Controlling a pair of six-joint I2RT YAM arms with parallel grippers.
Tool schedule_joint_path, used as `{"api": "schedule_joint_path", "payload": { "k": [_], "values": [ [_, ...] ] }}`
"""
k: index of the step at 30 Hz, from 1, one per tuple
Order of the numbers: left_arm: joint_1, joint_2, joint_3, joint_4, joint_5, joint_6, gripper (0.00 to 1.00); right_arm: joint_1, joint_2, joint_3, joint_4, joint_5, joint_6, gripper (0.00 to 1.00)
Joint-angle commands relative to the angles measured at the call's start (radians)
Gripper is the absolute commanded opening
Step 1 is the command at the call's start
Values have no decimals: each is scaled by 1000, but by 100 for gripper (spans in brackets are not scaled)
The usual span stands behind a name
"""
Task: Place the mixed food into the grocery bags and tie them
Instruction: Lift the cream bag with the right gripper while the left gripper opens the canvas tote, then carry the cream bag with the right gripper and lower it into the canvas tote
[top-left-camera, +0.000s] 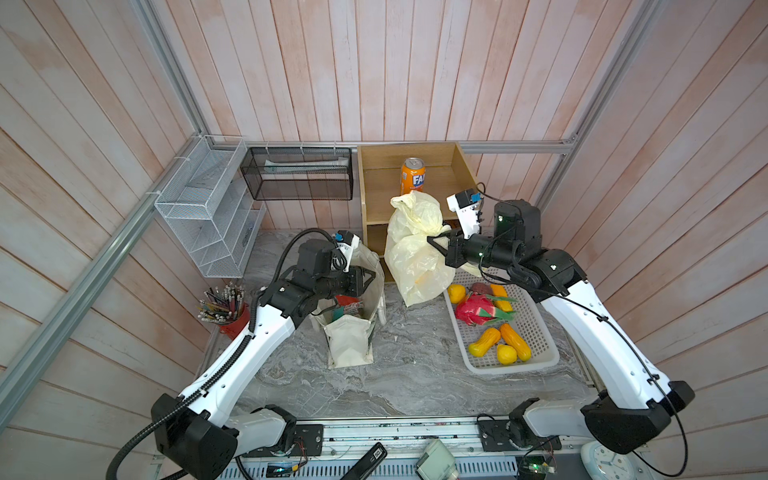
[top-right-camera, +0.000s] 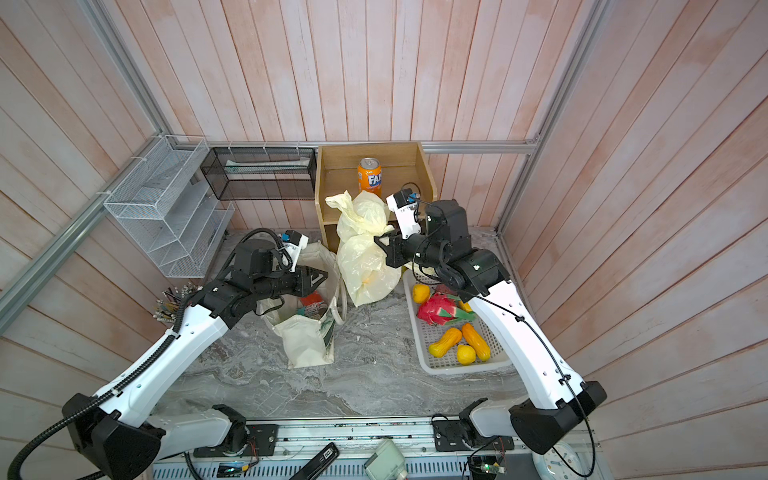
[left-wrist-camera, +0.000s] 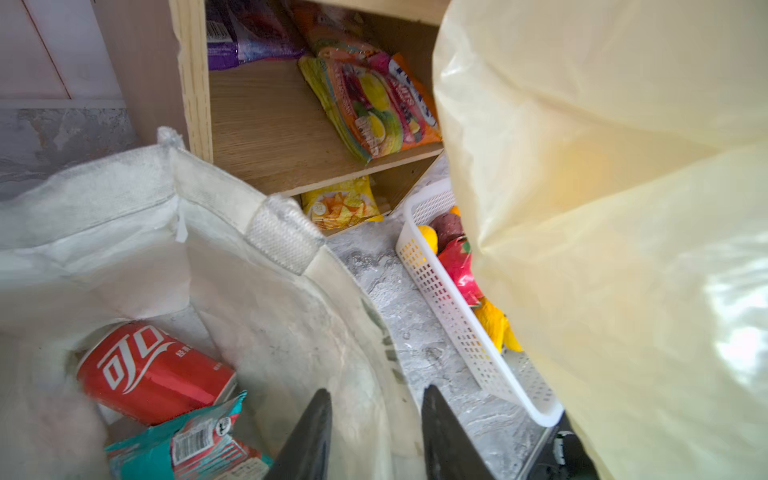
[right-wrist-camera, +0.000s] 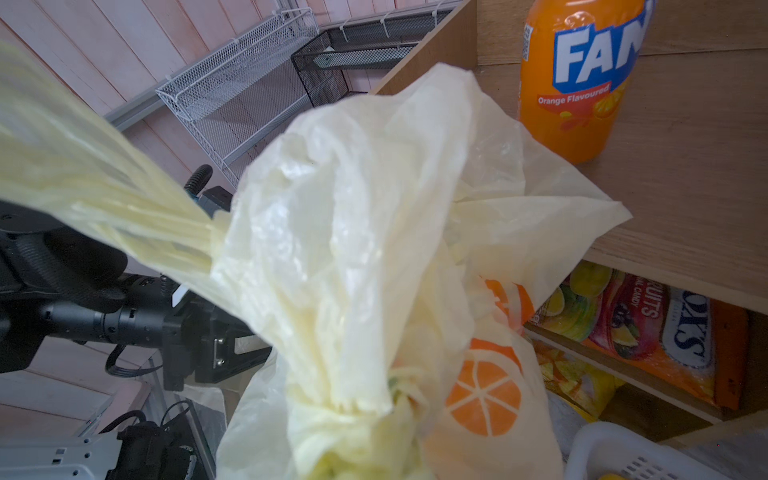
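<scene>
Two bags: plastic carrier bag (top-left-camera: 415, 257) at the desk's far edge, neck pinched in the right end effector (top-left-camera: 432, 241); cloth tote (top-left-camera: 351, 345) nearer the left edge, cola can (left-wrist-camera: 153, 374) inside. Left end effector (top-right-camera: 322, 276) gapes empty; best it holds the tote's mouth open for the other bag.

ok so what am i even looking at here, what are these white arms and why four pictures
Two robot arms stand at a marble table. Two pictures look down from overhead, from nearly the same spot; the other two come from a camera on each arm's wrist. On the table are a cream tote with a red cola can and a teal snack packet inside, a pale-yellow plastic bag, and a white basket of toy fruits. An orange Fanta can sits on the wooden shelf behind. The right gripper is shut on the plastic bag; the left gripper is open over the tote, holding nothing.
</scene>
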Motion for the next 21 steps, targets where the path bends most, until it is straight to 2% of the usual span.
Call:
{"api": "schedule_joint_path", "payload": {
  "k": [1,8,14,20,21],
  "values": [
    [33,-60,48,16,-50,26,42,14,21,74,-10,-20,24,0],
    [159,-125,-10,-54,-234,114,46,121,148,260,-72,32,13,0],
    [280,-147,-123,-40,-206,130,47,226,336,476,-141,104,0,0],
    [314,-146,-210,-15,-186,144,47,291,510,660,-189,158,8,0],
    [317,-147,-220,-8,-178,146,44,295,533,677,-193,165,13,0]
  ]
}}
